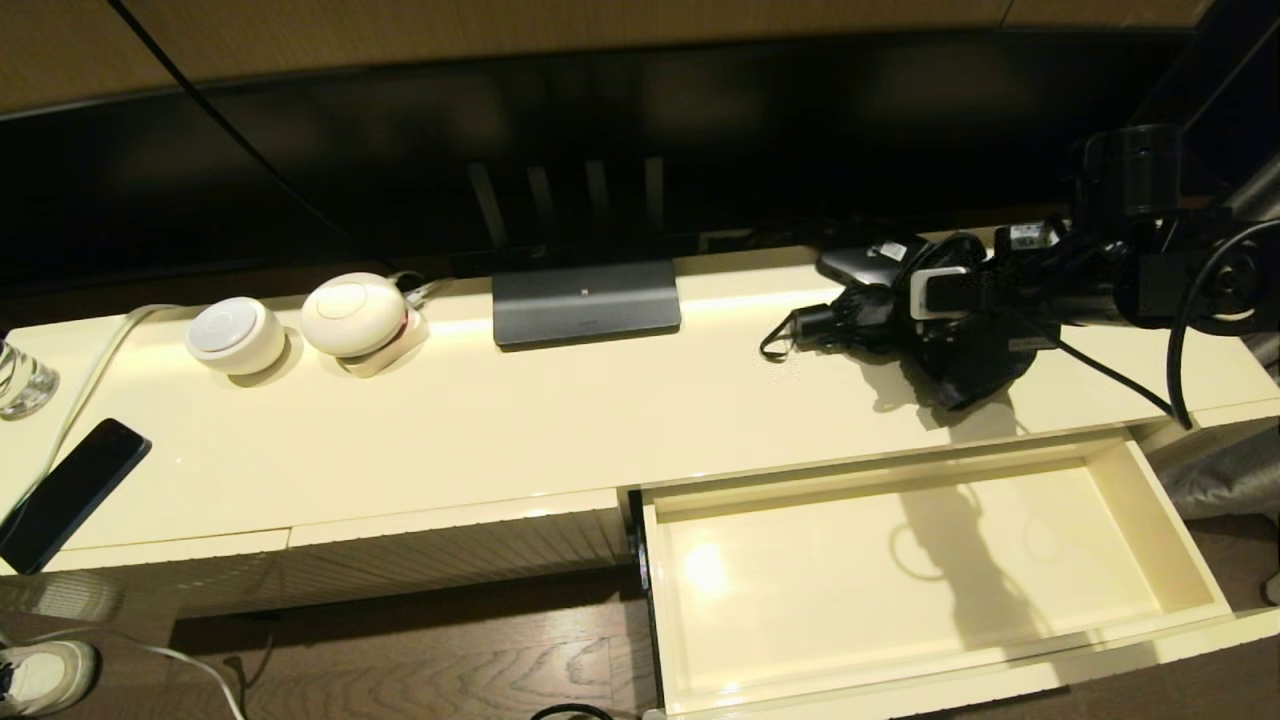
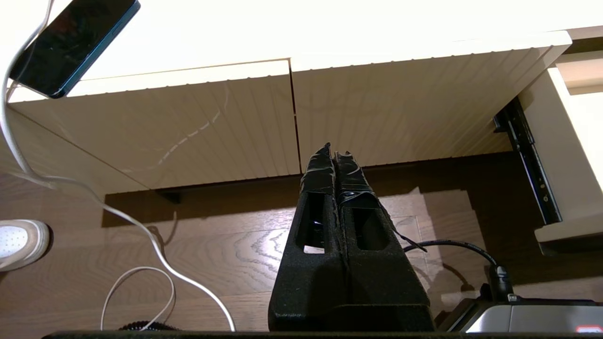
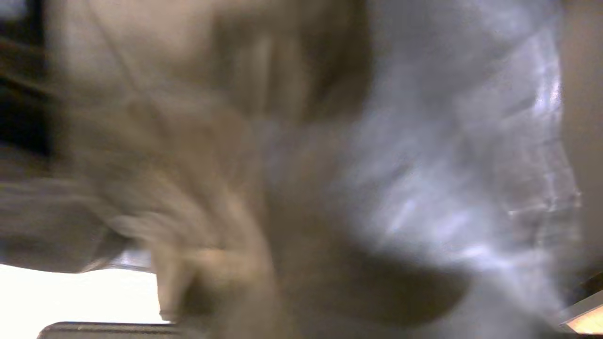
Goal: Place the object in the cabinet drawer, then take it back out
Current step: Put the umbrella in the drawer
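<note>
Drawer (image 1: pixel 930 580): nearest item, right of centre, pulled fully out toward the near side, interior bare; only a shadow falls across its floor. Ribbed front panels (image 2: pixel 198 127) to its left are closed.

Cabinet top (image 1: pixel 560 400): glossy cream surface running left to right behind the drawer.

Umbrella (image 1: pixel 900 325): black, rumpled fabric, on or just above the cabinet top at far right, directly behind the drawer. Handle (image 1: pixel 815 325) and loop (image 1: pixel 775 345) point left. Not in the drawer.

Right gripper (image 1: pixel 945 300): reaching in from the right, set into the umbrella's fabric. The fingertips are buried in black cloth, so grip state cannot be told. Right wrist view shows only blurred fabric at close range.

Left gripper (image 2: pixel 335 157): parked high, well clear of the floor, before the closed panels; fingers pressed together, holding nothing.

Other items, cabinet top: 2 round white devices (image 1: pixel 235 335) far left; dark stand base (image 1: pixel 585 300) at centre far; phone (image 1: pixel 70 495) near left edge with white cable (image 2: pixel 141 230); small black box (image 1: pixel 860 262) just behind the umbrella; glass (image 1: pixel 20 380) at far-left edge.

Task status, judged: drawer open, 1st part (placing) not yet shown done. Either the umbrella is about to go in, or it is already back out; these views cannot settle which.
</note>
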Robot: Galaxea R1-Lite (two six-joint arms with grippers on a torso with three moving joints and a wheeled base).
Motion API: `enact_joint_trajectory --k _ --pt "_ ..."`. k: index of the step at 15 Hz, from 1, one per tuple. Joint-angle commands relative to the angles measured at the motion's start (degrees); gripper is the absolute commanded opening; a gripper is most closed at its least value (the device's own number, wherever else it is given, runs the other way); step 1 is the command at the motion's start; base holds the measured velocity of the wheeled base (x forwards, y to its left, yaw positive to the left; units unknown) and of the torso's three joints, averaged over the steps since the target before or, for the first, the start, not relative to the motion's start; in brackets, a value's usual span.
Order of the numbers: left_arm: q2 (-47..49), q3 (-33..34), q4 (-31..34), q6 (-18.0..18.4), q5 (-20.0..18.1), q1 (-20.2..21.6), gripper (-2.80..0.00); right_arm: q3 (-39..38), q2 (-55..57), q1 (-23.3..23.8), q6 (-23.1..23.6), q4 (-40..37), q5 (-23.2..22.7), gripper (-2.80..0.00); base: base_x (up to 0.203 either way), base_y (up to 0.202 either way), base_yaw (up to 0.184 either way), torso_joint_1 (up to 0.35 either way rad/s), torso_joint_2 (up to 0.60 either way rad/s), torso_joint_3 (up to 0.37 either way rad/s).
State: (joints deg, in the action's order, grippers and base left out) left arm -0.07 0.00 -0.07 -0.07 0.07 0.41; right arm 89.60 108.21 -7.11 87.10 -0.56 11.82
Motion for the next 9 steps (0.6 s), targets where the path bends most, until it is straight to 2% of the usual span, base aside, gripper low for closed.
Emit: enact_joint_trajectory --k 1,7,9 --pt "0.1 0.2 0.1 0.0 0.0 0.0 -2.80 0.0 -0.6 -0.2 0.5 -0.5 0.0 -2.80 0.000 0.000 0.000 0.000 0.00 0.000" --pt "0.1 0.2 0.0 0.0 0.0 0.0 -2.80 -3.5 -3.7 -0.4 0.4 -1.3 0.2 -2.80 0.000 0.000 0.000 0.000 0.00 0.000" --pt "0.1 0.2 0.0 0.0 0.0 0.0 -2.80 -3.5 -6.2 -1.0 -0.5 -4.0 0.2 -2.80 0.000 0.000 0.000 0.000 0.00 0.000"
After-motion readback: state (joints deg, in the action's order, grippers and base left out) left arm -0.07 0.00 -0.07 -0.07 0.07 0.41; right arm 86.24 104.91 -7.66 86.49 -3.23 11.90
